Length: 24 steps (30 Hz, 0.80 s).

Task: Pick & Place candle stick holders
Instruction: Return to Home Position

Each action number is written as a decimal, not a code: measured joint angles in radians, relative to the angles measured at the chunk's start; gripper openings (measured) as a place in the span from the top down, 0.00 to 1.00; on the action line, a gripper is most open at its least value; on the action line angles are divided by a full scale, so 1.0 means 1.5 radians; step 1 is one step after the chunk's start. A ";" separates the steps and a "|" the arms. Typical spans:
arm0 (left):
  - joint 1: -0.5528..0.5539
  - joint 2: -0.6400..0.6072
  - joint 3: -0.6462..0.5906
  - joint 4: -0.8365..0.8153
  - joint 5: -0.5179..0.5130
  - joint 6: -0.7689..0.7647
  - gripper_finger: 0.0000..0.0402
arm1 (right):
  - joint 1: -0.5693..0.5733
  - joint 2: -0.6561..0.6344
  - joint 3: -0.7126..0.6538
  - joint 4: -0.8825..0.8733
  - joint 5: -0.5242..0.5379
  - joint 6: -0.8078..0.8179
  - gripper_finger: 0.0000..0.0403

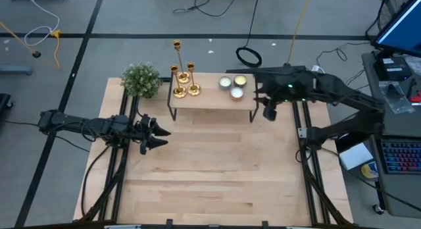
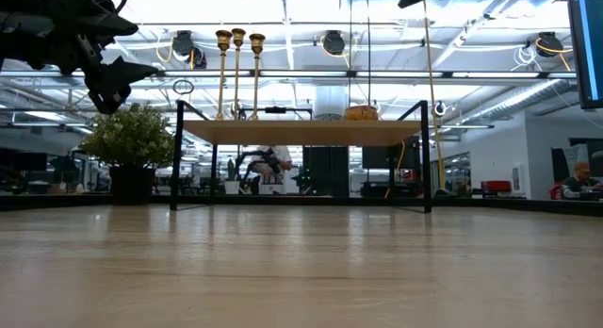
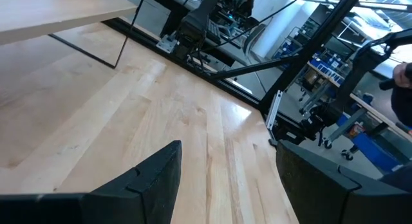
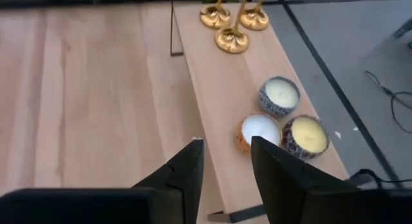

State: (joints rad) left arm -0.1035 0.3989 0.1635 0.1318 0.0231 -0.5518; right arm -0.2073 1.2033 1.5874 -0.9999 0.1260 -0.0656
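Three gold candle stick holders (image 1: 183, 81) stand on their round bases at the left end of a small raised wooden shelf (image 1: 212, 99). They also show in the low view (image 2: 237, 69) and, by their bases, in the right wrist view (image 4: 232, 28). My left gripper (image 1: 160, 137) is open and empty above the table's left side, in front of the shelf. My right gripper (image 4: 223, 161) is open and empty, high above the shelf's right end.
Three round candle tins (image 4: 284, 120) sit on the shelf's right part. A small potted green plant (image 1: 141, 79) stands at the shelf's left end. The shelf rests on thin black metal legs (image 2: 177, 154). Bare wooden tabletop (image 1: 210, 170) spreads in front of the shelf.
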 joint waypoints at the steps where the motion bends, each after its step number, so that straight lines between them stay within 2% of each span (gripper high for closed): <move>1: 0.000 0.000 0.000 0.000 0.000 0.000 0.37 | 0.000 -0.018 -0.016 0.009 0.000 0.015 0.70; 6: 0.000 0.000 0.000 0.000 0.000 0.013 0.37 | 0.000 -0.107 -0.112 0.082 -0.002 0.072 0.69; 11: 0.000 0.000 0.000 0.000 0.000 0.028 0.37 | 0.000 -0.183 -0.204 0.195 -0.062 0.097 0.71; 24: 0.000 0.000 0.000 0.000 0.000 0.033 0.37 | 0.000 -0.291 -0.366 0.440 -0.176 0.137 0.72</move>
State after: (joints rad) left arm -0.1034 0.3988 0.1635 0.1318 0.0231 -0.5022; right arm -0.2073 0.7668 1.0389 -0.3392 -0.1383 0.1400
